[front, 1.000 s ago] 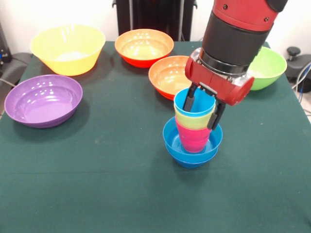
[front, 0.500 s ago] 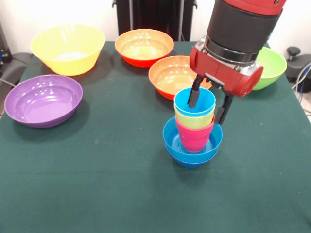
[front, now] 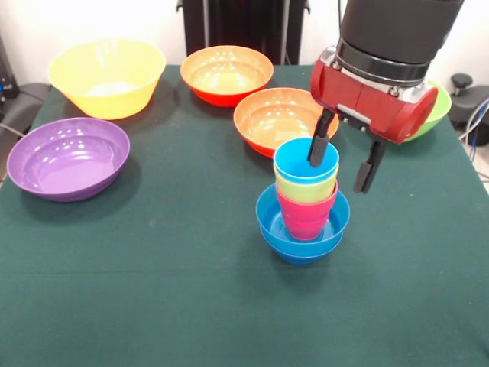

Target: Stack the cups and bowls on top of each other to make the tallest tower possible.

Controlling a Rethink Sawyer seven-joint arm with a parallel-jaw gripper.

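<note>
The tower stands mid-table: a small blue bowl nested in another blue bowl, holding the pink cup, then the yellow cup, with the light blue cup on top. My gripper hangs open just above and to the right of the top cup. One finger overlaps the cup's right rim and the other finger is clear of it on the right. It holds nothing.
Other bowls ring the far half of the table: large yellow, purple, orange, a second orange right behind the tower, and lime green partly hidden behind my arm.
My gripper has risen and shifted right, coming off the light blue cup it straddled. The cup stays on the stack.
</note>
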